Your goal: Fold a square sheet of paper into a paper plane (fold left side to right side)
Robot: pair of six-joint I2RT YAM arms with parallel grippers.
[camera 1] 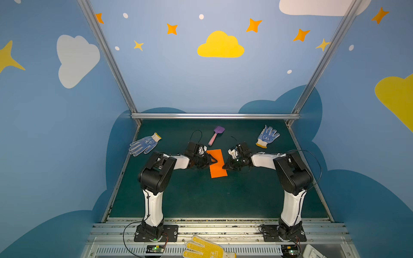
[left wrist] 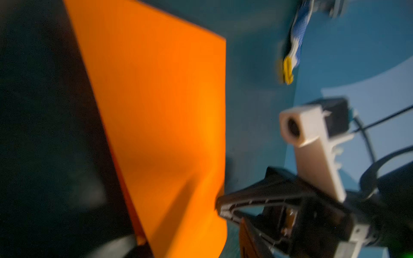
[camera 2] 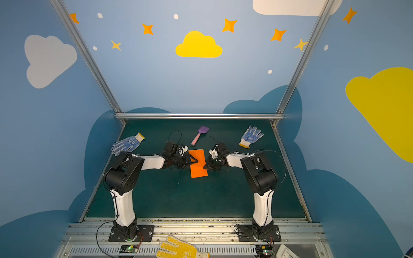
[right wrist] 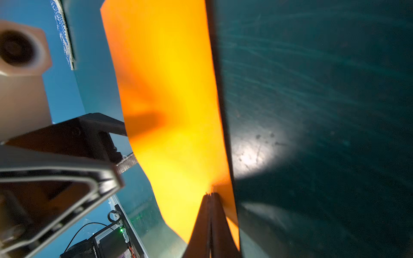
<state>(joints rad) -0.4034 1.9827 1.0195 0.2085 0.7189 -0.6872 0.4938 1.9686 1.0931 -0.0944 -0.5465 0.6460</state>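
**The square sheet of paper (camera 1: 218, 168) lies doubled at mid-table, an arm on each side**

There it is, folded into a tall orange rectangle in the middle of the dark green table (camera 1: 201, 196). Its long sides run away from the robot bases, and the far end leans a touch to the left. It isn't dead flat. In the right wrist view the top layer bows up off the mat, glowing where the light comes through.

On its right edge sits the right gripper (camera 1: 224, 166), jaws pressed tight together and tips right against the paper. Pinched or only pressed down? Can't tell from these views.

Across from it, the left gripper (camera 1: 214, 160) reaches over the paper's left edge, about halfway along. The right wrist view shows its two fingers (right wrist: 100, 125) standing apart with a gap between them. The paper's edge sits at the mouth.

Further out, a purple-headed, pink-handled spatula (camera 1: 215, 135) lies just beyond the paper's far end, not touching it. A blue-dotted glove (camera 1: 144, 144) lies at the far left of the table, and a second blue-dotted glove (camera 1: 267, 136) at the far right. A yellow dotted glove (camera 1: 205, 248) rests on the metal rail between the arm bases.
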